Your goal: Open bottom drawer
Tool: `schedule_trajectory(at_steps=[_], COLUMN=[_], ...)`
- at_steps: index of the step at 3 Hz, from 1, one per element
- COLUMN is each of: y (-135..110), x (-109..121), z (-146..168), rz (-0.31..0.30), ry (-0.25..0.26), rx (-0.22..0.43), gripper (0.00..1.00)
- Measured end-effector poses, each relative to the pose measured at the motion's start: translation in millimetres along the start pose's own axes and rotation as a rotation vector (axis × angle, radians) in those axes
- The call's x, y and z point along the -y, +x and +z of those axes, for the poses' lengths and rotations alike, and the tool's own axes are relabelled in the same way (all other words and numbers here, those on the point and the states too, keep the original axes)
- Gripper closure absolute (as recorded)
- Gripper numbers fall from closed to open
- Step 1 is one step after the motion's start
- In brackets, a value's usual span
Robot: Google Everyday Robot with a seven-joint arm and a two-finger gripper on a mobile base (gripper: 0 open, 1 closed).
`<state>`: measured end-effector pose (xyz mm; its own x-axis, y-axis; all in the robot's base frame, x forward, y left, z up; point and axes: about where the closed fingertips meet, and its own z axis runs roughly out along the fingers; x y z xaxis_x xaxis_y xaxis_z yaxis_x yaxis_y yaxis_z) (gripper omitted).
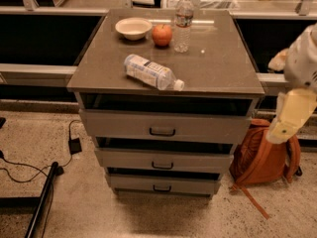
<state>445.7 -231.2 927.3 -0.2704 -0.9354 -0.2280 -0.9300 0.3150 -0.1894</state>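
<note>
Some office or lab space, I'd say: speckled hard floor [74, 217], loose cables [20, 170], backpack [262, 157] beside a grey drawer cabinet [223, 68]. The robot's gripper [286, 127] hangs at the right edge, above the backpack.

Rounded white arm shell [306, 58], glossy, pale cream tapered claw [291, 117] below it at far right

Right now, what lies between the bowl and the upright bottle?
The apple, in the camera view. The hand hangs right of the cabinet.
</note>
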Motion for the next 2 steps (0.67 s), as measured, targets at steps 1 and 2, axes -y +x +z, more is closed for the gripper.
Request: schedule_trajectory(at_steps=[1,2], y=[33.0,53.9], x=[-18.8,-42.2], z=[94.5,165.5], rz=[0.090,0.104], ry=[-0.108,-0.153], rx=[0.107,0.197], gripper=[0.00,0.00])
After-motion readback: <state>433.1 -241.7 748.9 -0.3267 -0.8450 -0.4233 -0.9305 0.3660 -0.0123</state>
